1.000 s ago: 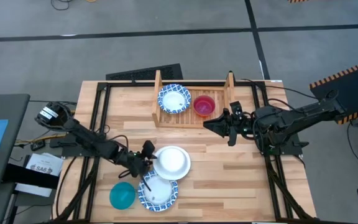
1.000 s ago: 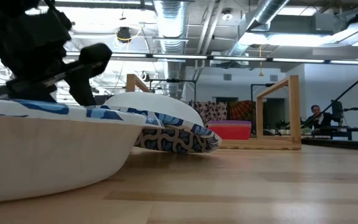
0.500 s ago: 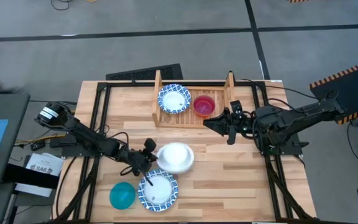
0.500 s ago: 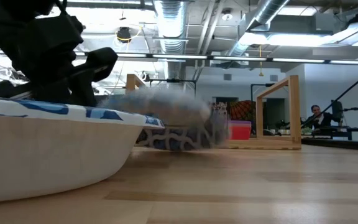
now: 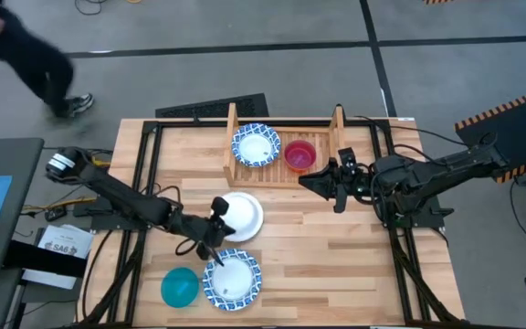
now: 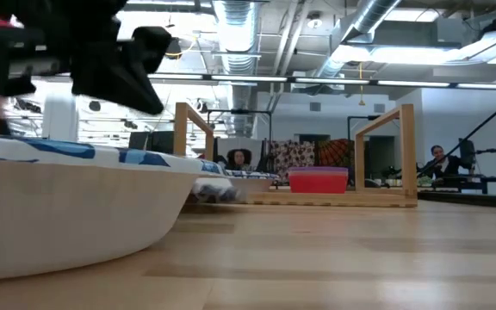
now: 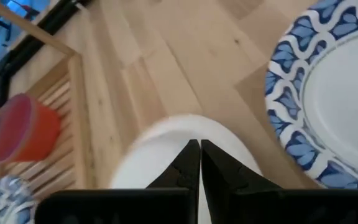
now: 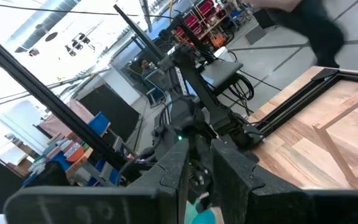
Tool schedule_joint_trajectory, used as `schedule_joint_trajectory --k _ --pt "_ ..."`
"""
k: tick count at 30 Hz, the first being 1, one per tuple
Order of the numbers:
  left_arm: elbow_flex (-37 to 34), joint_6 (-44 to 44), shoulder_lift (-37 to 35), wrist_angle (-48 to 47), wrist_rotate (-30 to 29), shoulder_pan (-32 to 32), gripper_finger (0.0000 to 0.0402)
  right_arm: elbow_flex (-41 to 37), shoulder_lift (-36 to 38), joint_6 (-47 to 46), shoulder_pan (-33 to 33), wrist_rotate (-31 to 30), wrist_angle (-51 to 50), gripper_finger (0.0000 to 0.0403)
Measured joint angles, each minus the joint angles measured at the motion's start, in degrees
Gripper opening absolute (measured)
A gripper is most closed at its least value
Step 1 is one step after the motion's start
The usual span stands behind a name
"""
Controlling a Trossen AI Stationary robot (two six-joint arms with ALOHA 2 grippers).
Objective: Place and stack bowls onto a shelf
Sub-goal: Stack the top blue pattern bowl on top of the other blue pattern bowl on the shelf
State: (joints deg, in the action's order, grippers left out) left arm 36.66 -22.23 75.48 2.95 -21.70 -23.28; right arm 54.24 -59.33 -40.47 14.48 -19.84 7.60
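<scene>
A white bowl lies upside down mid-table; in the left wrist view the white bowl fills the space past my fingers. My left gripper is shut at its near-left side. A blue-rimmed bowl and a teal bowl stand near the front edge. On the wooden shelf at the far side sit another blue-rimmed bowl and a red-orange bowl. My right gripper hovers open near the shelf's right board, holding nothing. My left gripper has its shut fingertips at the near-left side of the upturned white bowl, coming in from the table's left. I cannot tell whether they touch it. The bowl lies on the table.
Black metal frame rails run along the table's left and right sides. A dark flat object lies at the far edge. A person walks on the floor beyond the far left corner. Bare wood lies right of the white bowl.
My left gripper has shut and gone a little toward the far edge. The upturned white bowl, which leaned on the near blue-rimmed bowl's rim, has slid toward the far left and now lies off it on the table. A person has walked into view.
</scene>
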Motion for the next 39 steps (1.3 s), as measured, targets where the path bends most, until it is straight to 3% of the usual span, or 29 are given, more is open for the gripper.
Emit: schedule_joint_trajectory --k 8,15,21,24,32,39 --pt "3.0 7.0 -9.3 -14.5 -1.3 1.8 0.0 0.0 0.0 -2.9 -0.1 0.0 -0.5 0.0095" --pt "3.1 29.1 -17.1 -25.7 -1.5 6.5 0.0 0.0 -7.8 -10.2 -2.4 3.5 -4.1 0.0093" --pt "-3.9 52.4 -22.1 -22.7 -0.9 7.8 0.0 0.0 -21.2 -13.0 -3.1 9.7 -6.8 0.002" --pt "-7.6 60.5 -23.0 -20.2 1.2 7.8 0.0 0.0 -28.3 -15.4 -3.4 12.2 -6.5 0.0019" --pt "-11.8 74.9 -16.6 -19.8 1.4 8.6 0.0 0.7 -44.7 -23.0 -5.4 12.4 -7.1 0.0017" --pt "-11.8 79.3 -6.8 -15.1 2.0 9.8 0.0 6.9 -53.9 -24.1 -7.6 11.9 -7.0 0.0017"
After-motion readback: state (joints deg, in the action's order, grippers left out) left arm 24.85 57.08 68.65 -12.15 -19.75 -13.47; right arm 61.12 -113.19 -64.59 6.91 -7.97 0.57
